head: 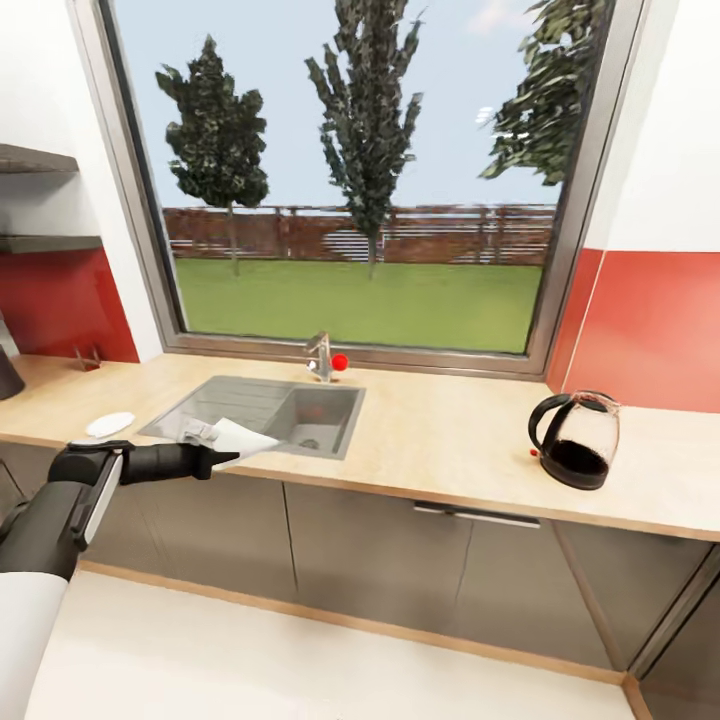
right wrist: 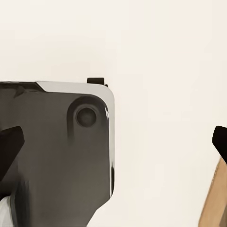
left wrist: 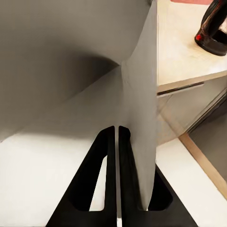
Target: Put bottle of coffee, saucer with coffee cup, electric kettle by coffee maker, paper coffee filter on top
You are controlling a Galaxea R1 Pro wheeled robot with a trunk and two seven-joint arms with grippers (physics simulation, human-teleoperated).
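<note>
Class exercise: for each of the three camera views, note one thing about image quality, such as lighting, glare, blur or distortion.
Head view: even daylight, with window edges leaning outward from wide-angle distortion and reflections on the dark glass electric kettle. Left wrist view: the thin white paper coffee filter, pinched in the left gripper, sits so close it reads as a soft grey gradient. Right wrist view: pale, washed-out background, with a bright highlight along a dark panel's edge.

Black left arm [head: 150, 463], white shoulder shell, black triangular gripper [left wrist: 117, 137] fingers.

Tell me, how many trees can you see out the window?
3. One tree stands on the left, a tall tree in the middle, and a third tree at the right edge, partly cut off by the window frame.
</note>
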